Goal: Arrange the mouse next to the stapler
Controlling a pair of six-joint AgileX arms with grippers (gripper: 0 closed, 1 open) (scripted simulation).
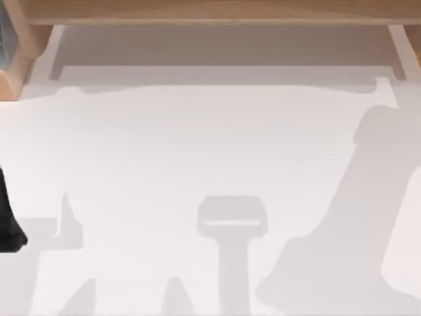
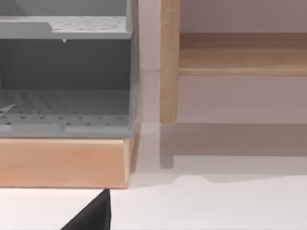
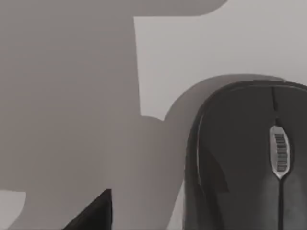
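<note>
The dark mouse (image 3: 244, 163) lies on the white counter (image 1: 197, 145) at the right wrist view's lower right; the hand's opening cannot be told, so it should centre over the mouse before closing.

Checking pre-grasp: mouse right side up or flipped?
Right side up: the right wrist view shows the black mouse resting on the white table, scroll wheel facing up.

The mouse (image 3: 240, 163) is glossy black with a silver wheel, the table (image 1: 197, 151) white, the shelf (image 2: 64, 160) pale wood.
</note>
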